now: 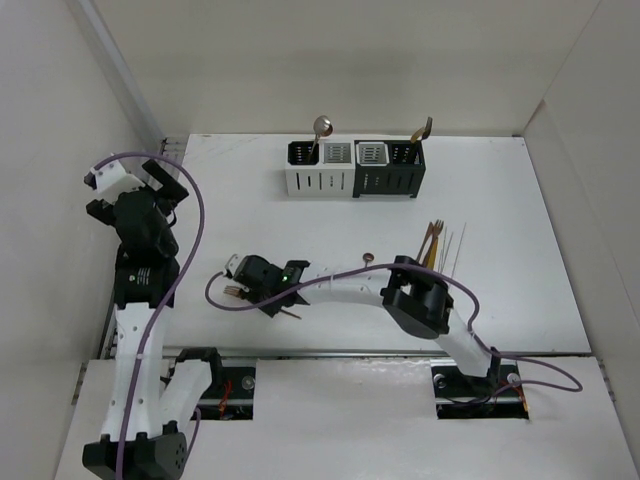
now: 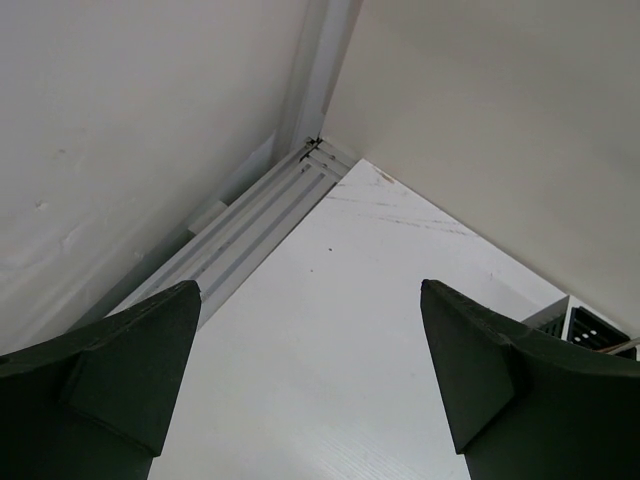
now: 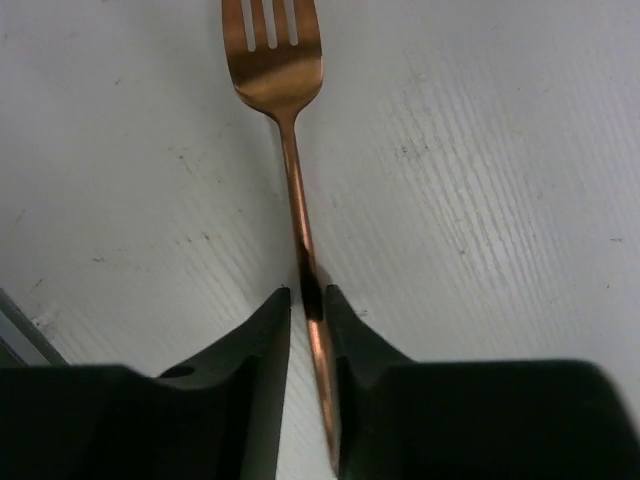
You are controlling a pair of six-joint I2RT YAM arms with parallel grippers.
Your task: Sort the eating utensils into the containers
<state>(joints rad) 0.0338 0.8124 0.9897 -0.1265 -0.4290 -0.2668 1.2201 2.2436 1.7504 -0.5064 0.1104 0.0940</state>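
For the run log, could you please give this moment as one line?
right gripper: shut on copper fork, flat on table | left gripper: open, empty | containers: far side

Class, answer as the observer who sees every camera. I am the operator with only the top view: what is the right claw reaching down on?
Observer: A copper fork lying on the table. The right claw pinches its handle, tines pointing away.
Operator: Is the left claw carrying anything?
Observer: No. The left claw is wide open, with nothing between its fingers.
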